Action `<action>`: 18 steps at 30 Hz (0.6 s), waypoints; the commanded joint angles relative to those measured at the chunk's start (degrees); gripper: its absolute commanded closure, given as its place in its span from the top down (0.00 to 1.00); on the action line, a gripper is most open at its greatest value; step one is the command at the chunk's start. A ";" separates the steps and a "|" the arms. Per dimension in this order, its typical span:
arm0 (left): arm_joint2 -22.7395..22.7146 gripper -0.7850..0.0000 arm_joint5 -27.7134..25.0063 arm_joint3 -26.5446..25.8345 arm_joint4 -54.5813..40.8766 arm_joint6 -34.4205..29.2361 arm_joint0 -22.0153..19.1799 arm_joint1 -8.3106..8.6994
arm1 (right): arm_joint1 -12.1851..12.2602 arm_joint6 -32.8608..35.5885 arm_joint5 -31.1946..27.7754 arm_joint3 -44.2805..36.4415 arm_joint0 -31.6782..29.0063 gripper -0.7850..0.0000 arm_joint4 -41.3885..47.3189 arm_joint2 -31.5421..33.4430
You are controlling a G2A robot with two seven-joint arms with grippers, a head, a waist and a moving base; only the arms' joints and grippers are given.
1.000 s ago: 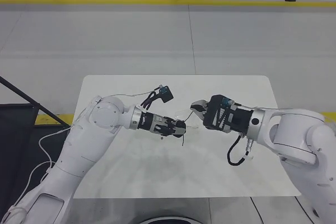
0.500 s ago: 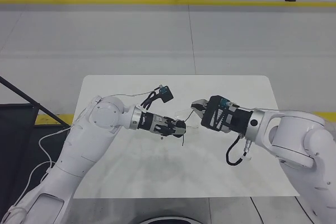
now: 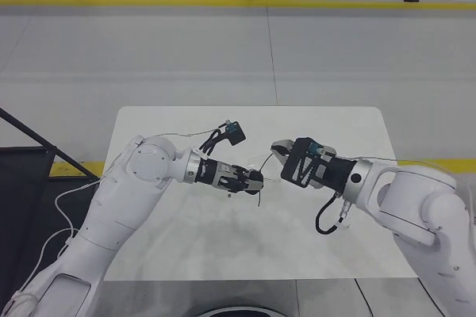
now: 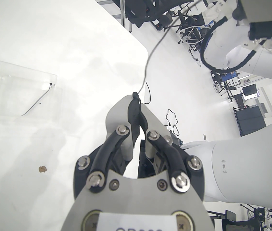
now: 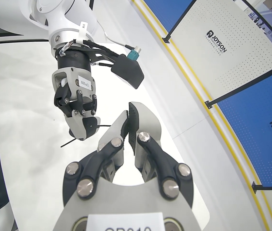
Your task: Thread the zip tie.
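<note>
**RIGHT ARM CLOSER; TIE NOT YET THREADED**

Right gripper (image 3: 278, 152) has edged nearer the left gripper (image 3: 252, 182); the left arm has not moved. The left gripper is clamped on the tie (image 4: 148, 58), held in the air above the table (image 3: 182, 238), with the strap rising toward the right gripper. The right fingers are together; whether they pinch the strap tip cannot be told.

Step in hand, as judged: aligning the tip with the head. The next move calls for a firm hold on the tip and a straight feed into the head slot; the springy strap may skew.

A clear tray (image 4: 10, 73) with a spare tie (image 4: 38, 100) and a crumb (image 4: 42, 168) lie on the table, well apart from the work.
</note>
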 commanded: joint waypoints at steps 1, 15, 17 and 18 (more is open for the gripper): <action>0.00 0.00 0.00 0.00 0.00 0.00 0.00 0.00 | -0.02 0.09 -0.53 0.00 0.00 0.00 0.15 -0.06; 0.00 0.00 0.00 0.00 0.00 0.00 0.00 0.00 | 0.43 0.32 -5.54 -0.80 -1.37 0.00 2.05 1.82; 0.00 0.00 0.00 0.00 0.00 0.00 0.00 0.00 | 0.50 0.43 -5.78 -1.09 -1.72 0.00 2.02 2.13; 0.00 0.00 0.00 0.00 0.00 0.00 0.00 0.00 | 0.54 0.49 -6.08 -1.23 -1.87 0.00 2.07 2.25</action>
